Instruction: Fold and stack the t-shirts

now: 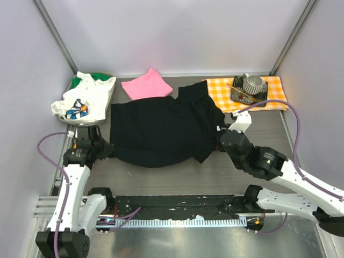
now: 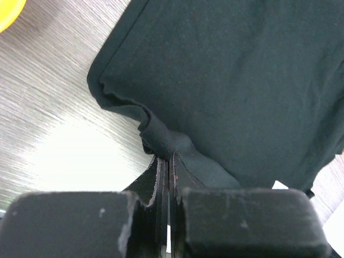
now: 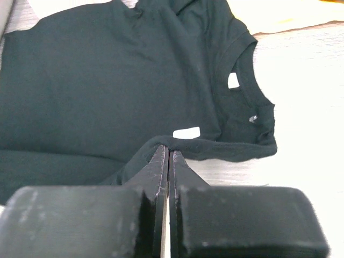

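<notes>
The large black t-shirt (image 1: 161, 129) lies spread across the middle of the table. My left gripper (image 1: 106, 148) is shut on its left edge; in the left wrist view the cloth (image 2: 226, 80) bunches up into the closed fingertips (image 2: 167, 158). My right gripper (image 1: 219, 140) is shut on the shirt's right edge near the collar; in the right wrist view the black cloth (image 3: 107, 91) rises in a ridge into the closed fingertips (image 3: 167, 152). The folded pink t-shirt (image 1: 146, 85) lies at the back, beyond the black one.
A white printed shirt (image 1: 83, 101) lies heaped over a green thing at the back left. An orange-and-white checked cloth (image 1: 247, 92) with a dark tray and a grey pot (image 1: 251, 84) on it lies at the back right. Grey walls close in the table.
</notes>
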`<state>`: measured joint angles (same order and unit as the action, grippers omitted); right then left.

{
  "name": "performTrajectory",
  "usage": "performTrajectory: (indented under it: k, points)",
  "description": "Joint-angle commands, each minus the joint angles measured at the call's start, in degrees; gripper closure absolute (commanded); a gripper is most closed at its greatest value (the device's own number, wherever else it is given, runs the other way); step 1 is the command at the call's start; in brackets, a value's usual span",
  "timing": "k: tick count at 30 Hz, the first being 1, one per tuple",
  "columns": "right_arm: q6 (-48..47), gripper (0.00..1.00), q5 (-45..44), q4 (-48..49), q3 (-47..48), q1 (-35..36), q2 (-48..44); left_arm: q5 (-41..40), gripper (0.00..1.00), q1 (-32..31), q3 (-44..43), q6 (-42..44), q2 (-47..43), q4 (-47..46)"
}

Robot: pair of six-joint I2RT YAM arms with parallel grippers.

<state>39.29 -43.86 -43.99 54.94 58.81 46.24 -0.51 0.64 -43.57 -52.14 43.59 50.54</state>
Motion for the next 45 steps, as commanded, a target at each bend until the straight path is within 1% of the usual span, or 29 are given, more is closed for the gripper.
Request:
performTrajectory:
  k: [1, 2, 4, 5, 8, 12, 18, 22, 27, 28, 30, 33, 34, 38, 42, 45]
  points:
    - [-5.97, 0.99, 4.36, 11.54, -2.46, -7.72, 1.66, -3.70, 1.00, -0.12, 0.15, -0.33, 3.77, -6.16]
    - [-7.46, 0.99, 10.14, 14.60, -2.90, -13.66, 2.27, -4.66, 1.00, -0.12, 0.15, -0.42, 4.21, -6.59]
    - [-8.78, 0.99, 14.22, 16.91, -3.78, -17.74, 3.76, -5.28, 1.00, -0.12, 0.07, -0.59, 5.70, -7.82]
    - [-10.01, 0.99, 15.45, 18.05, -3.61, -20.89, 4.38, -5.55, 1.00, -0.12, 0.07, -0.86, 6.23, -8.26]
    - [-11.16, 0.99, 19.94, 19.90, -3.08, -24.43, 7.19, -5.73, 1.00, -0.12, -0.20, -1.29, 8.78, -9.41]
    - [-12.13, 0.99, 24.68, 21.75, -2.91, -27.24, 9.83, -5.90, 1.00, -0.12, 0.15, -2.17, 11.51, -11.52]
    - [-12.92, 0.99, 28.12, 23.42, -1.06, -29.27, 13.35, -5.64, 1.00, -0.12, 0.68, -2.88, 15.37, -13.98]
    - [-13.10, 0.99, 30.66, 23.95, 0.96, -30.68, 14.76, -4.51, 1.00, -0.12, 0.77, -3.14, 15.82, -13.98]
    - [-13.89, 0.99, 32.16, 22.55, 1.49, -30.68, 10.98, -1.86, 1.00, -0.12, 2.87, -3.85, 9.59, -11.97]
    - [-14.06, 0.99, 32.60, 21.15, 1.58, -30.68, 10.72, -1.51, 1.00, -0.12, 4.01, -4.37, 6.97, -11.53]
    - [-14.06, 0.99, 34.18, 19.30, 2.36, -30.59, 10.45, -0.02, 1.00, -0.12, 5.33, -4.64, 4.41, -9.24]
    - [-14.15, 0.99, 34.54, 17.27, 1.67, -30.68, 8.62, 0.34, 1.00, -0.12, 7.88, -5.16, -2.26, -4.94]
    - [-14.33, 0.99, 34.54, 16.66, 1.49, -30.68, 7.82, 0.34, 1.00, -0.12, 8.24, -5.25, -5.85, -2.58]
    - [-14.77, 0.99, 34.80, 14.46, 0.87, -30.59, 5.18, 0.07, 1.00, -0.03, 8.42, -6.57, -13.69, 2.97]
    - [-14.94, 0.99, 35.42, 12.44, 0.17, -30.59, 3.25, -0.36, 1.00, -0.12, 7.45, -7.10, -15.73, 6.67]
    - [-15.03, 0.99, 35.24, 11.73, 0.26, -30.59, 2.10, -0.28, 1.00, -0.03, 8.06, -7.71, -15.82, 6.94]
